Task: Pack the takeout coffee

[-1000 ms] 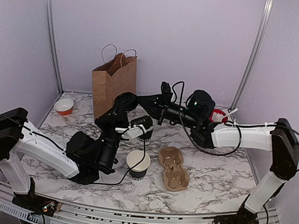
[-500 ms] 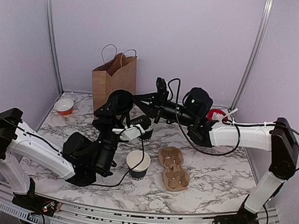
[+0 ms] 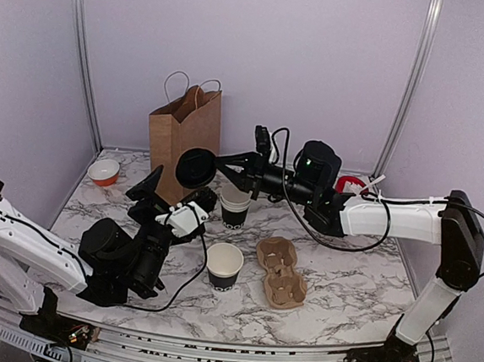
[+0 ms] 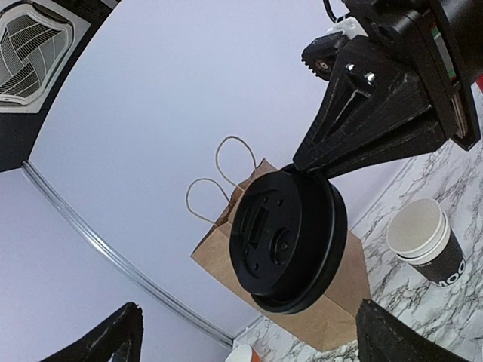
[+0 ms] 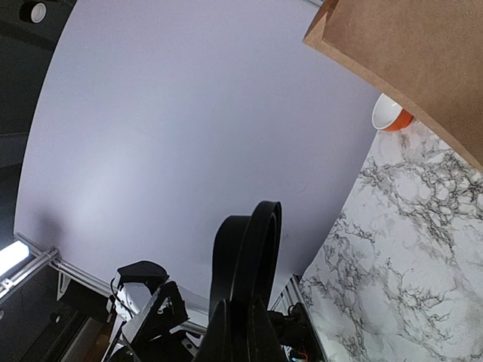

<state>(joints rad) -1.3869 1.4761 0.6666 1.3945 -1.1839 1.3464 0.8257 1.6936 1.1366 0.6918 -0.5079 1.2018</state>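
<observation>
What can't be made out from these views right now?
Top view: red cup mostly hidden behind the right arm.
Top view: inside of the paper bag unseen; only its outside faces the camera.
Right wrist view: lid seen edge-on only; the open cup is outside the frame.
Left wrist view: fingers of the left hand cut off by the bottom edge.
</observation>
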